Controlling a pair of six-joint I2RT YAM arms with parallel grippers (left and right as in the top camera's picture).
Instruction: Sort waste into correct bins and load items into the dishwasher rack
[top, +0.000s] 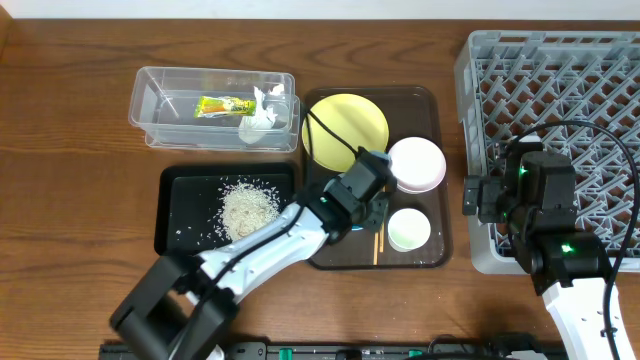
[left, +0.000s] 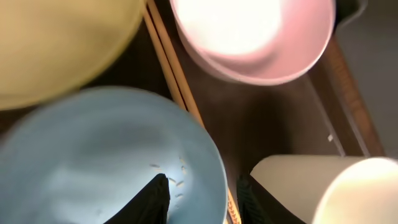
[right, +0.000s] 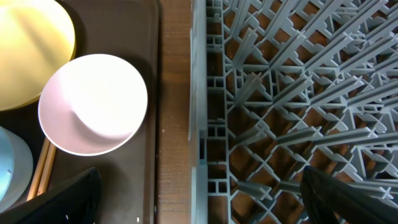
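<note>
Blue bowl (left: 87, 168) sits with its rim between the released left fingers (left: 157, 200). Wrapper (top: 222, 105) and paper (top: 262, 118) lie in the clear tub (top: 150, 80), rice (top: 247, 210) in the black tray (top: 180, 238). Plate (top: 350, 125), pink bowl (top: 417, 163), cup (top: 408, 229) and chopsticks (left: 177, 74) wait on the brown tray (top: 425, 110); rack (top: 560, 70) unloaded, right fingers (right: 68, 199) released.

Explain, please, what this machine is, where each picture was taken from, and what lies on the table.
These are two robot arms at a table. One picture looks down from overhead; the other two come from wrist cameras. The clear tub holds a wrapper and crumpled paper; the black tray holds rice. A brown tray carries a yellow plate, pink bowl, white cup, chopsticks and a blue bowl. The grey rack stands beside it. The left hand is open astride the blue bowl's rim; the right hand is open over the rack's edge. Nothing is held yet.
</note>
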